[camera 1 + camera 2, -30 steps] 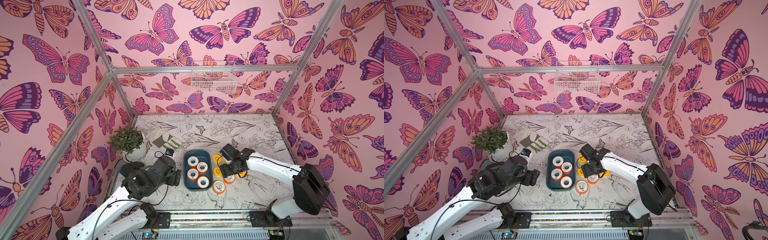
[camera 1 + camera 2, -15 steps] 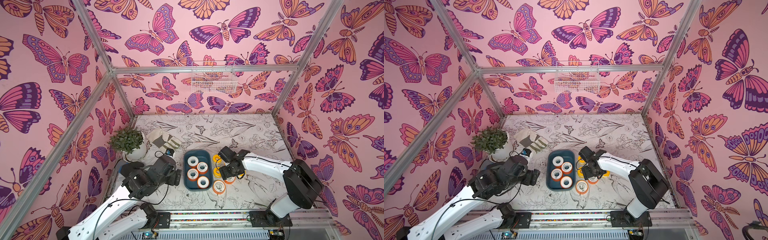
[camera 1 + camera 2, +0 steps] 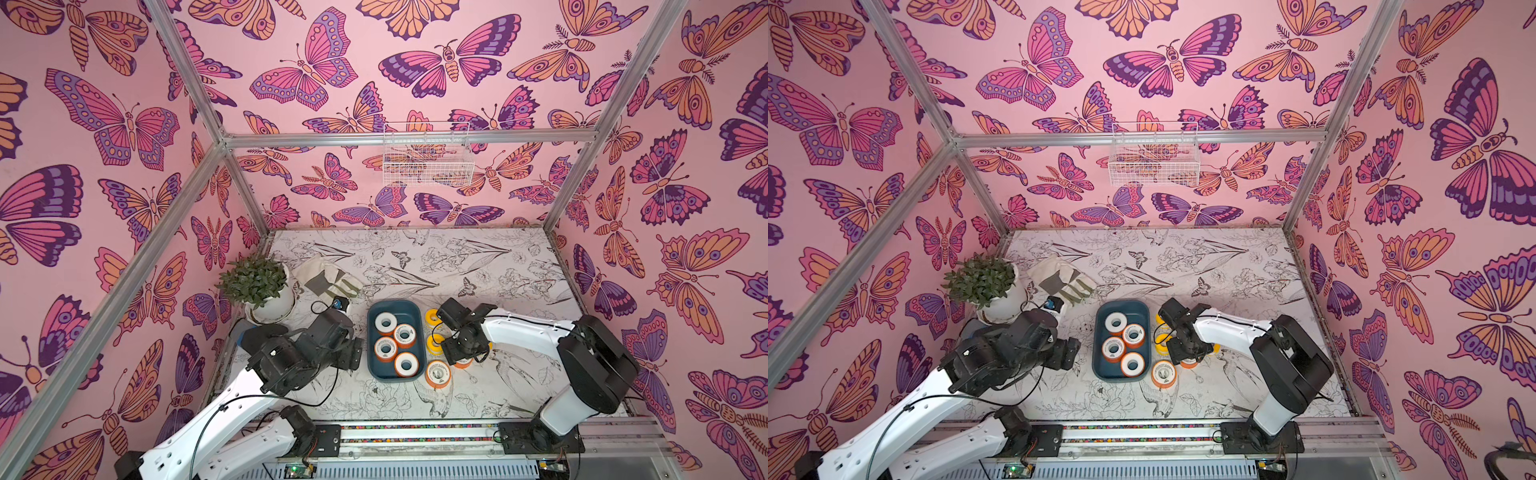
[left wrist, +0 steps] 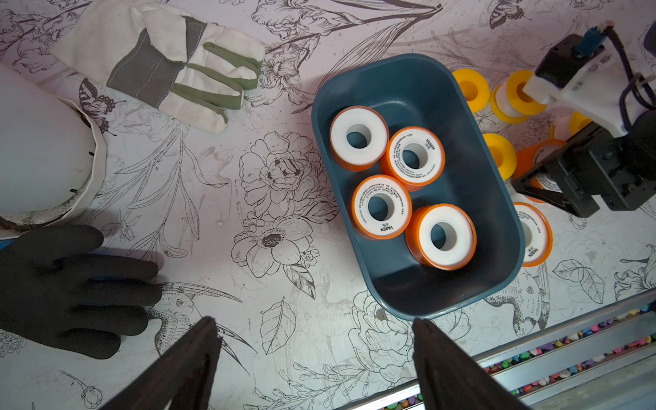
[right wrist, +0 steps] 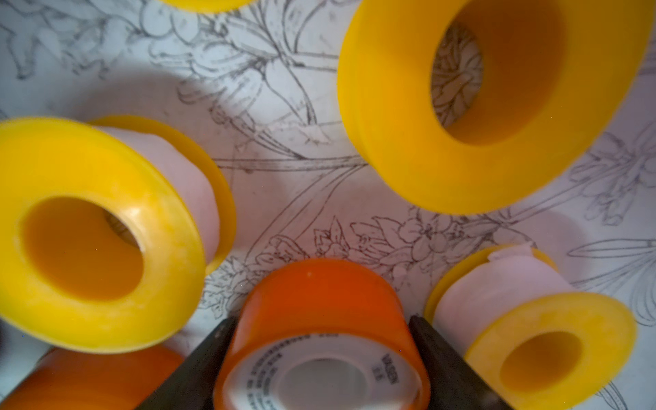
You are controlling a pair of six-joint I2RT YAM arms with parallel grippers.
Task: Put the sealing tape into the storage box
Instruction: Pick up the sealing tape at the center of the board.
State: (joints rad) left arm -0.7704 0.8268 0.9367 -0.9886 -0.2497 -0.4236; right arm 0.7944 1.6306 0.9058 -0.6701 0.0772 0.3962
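The storage box [image 3: 400, 309] [image 3: 1127, 308] [image 4: 408, 88], a dark teal tray, sits near the table's front and holds several orange sealing tape spools [image 3: 385, 322] with white faces. To its right, loose on the table, lie yellow spools [image 3: 432, 318] [image 5: 96, 234] and one orange spool [image 3: 437, 373]. My right gripper [image 3: 462, 360] [image 3: 1187, 360] [image 5: 319, 321] reaches down among them, its fingers pressed against both sides of an orange spool [image 5: 319, 305]. Left of the box, my left gripper [image 3: 354, 353] [image 4: 314, 321] hangs open over bare table with nothing in it.
A potted plant [image 3: 259, 286] and a white work glove [image 3: 328, 278] lie at the left rear of the table. A black glove [image 4: 71, 287] lies near the left arm. A white wire basket [image 3: 428, 160] hangs on the back wall. A metal rail [image 3: 415, 432] runs along the front.
The right gripper's jaws have narrowed onto the orange spool among the loose ones, and its arm has shifted a little. The left arm has not moved.
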